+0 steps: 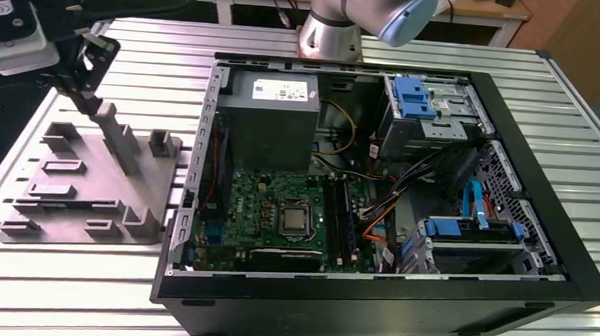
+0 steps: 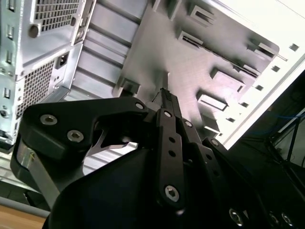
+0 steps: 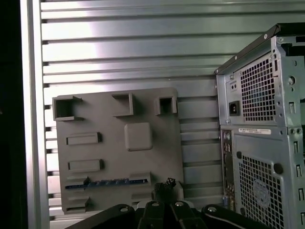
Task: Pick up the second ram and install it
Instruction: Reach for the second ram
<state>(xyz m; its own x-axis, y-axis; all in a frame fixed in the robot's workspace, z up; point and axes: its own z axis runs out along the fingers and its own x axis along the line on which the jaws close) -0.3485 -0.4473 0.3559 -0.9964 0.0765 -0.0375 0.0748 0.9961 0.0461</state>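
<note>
The second ram (image 3: 102, 182) shows as a thin blue-green strip standing edge-up in a slot of the grey fixture plate (image 3: 119, 157). My gripper (image 3: 165, 187) hangs over the same end of that plate, a short way off the ram's end and not touching it. In the second wrist view the gripper (image 2: 164, 95) has its black fingers (image 2: 169, 138) drawn together at the tips with nothing between them. The exterior view puts the gripper (image 1: 94, 96) above the far end of the fixture plate (image 1: 72, 202), at that view's left. The green motherboard (image 1: 277, 213) lies inside the open case.
The open computer case (image 1: 376, 295) sits at the exterior view's right of the plate, and its rear panel (image 3: 259, 143) stands close beside the gripper. Raised brackets (image 1: 159, 142) dot the plate. A ribbed aluminium table (image 1: 587, 191) carries everything.
</note>
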